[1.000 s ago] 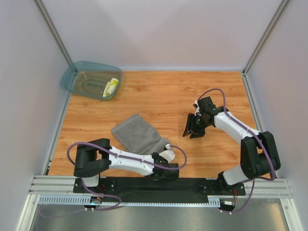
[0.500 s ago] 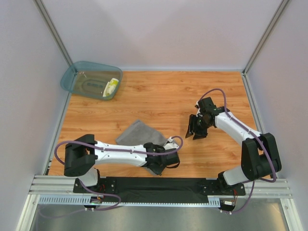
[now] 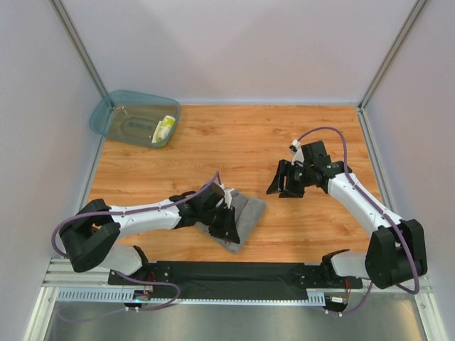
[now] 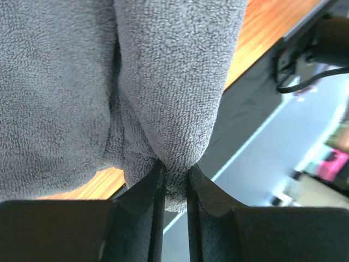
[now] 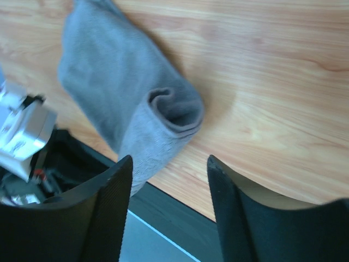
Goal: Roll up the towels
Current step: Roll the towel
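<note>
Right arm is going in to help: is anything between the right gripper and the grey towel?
Nothing visible. Only bare table lies between the open right gripper and the grey towel. The left gripper pinches a fold of the towel, and its arm comes in from the left, off that path.

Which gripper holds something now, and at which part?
The left gripper pinches the grey towel at a bunched fold. The right gripper is open, empty.

Pale walls (image 3: 234, 50) upper frame, slanted metal posts (image 3: 82, 53) at corners. Wood-grain table (image 3: 213, 135) centre. Teal tub (image 3: 114, 128) upper left. Black strip (image 3: 234, 273), metal rail (image 3: 78, 273) along bottom. Even light.
</note>
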`<state>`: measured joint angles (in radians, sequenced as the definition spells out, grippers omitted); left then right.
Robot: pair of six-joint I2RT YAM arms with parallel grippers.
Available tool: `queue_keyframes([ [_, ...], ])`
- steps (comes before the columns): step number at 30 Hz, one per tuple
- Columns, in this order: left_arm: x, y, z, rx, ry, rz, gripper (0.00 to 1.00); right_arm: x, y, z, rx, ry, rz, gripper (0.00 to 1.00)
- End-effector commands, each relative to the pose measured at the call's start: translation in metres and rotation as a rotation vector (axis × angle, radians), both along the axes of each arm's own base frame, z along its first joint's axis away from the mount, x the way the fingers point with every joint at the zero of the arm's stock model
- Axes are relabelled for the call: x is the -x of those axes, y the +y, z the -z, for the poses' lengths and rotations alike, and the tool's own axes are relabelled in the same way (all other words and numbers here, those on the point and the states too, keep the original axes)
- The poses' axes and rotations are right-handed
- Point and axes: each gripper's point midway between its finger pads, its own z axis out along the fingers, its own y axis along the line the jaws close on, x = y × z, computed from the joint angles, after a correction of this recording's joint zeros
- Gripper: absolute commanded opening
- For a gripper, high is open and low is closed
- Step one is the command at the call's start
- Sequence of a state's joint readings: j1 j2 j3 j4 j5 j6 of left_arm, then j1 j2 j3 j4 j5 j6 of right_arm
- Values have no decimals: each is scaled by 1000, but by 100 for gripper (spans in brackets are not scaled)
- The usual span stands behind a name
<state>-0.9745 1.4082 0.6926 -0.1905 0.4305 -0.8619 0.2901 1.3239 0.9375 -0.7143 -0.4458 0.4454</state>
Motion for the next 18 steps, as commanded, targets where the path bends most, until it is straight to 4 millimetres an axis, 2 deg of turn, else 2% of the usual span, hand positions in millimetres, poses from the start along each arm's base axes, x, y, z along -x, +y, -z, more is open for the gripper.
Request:
queue_keyframes([
  [1, -1, -10, -27, 203, 97, 24, 4, 14, 38, -26, -208, -85, -128, 60],
  [3, -15, -8, -28, 258, 112, -9, 4, 17, 47, -27, -232, -118, -151, 65],
  [4, -14, -4, -26, 267, 148, -14, 4, 25, 54, -21, -233, -109, -174, 66],
  [6, -25, 1, -22, 283, 170, -52, 4, 25, 63, -19, -259, -133, -186, 70],
  [7, -23, 5, -21, 291, 196, -51, 4, 32, 67, -12, -261, -109, -190, 70],
  [8, -29, 8, -19, 297, 205, -73, 4, 33, 70, -9, -261, -111, -194, 71],
  [12, -33, 14, -7, 292, 245, -84, 4, 29, 78, 9, -247, -96, -190, 72],
  [18, -35, 24, 9, 311, 325, -116, 4, 25, 96, 25, -255, -91, -216, 73],
])
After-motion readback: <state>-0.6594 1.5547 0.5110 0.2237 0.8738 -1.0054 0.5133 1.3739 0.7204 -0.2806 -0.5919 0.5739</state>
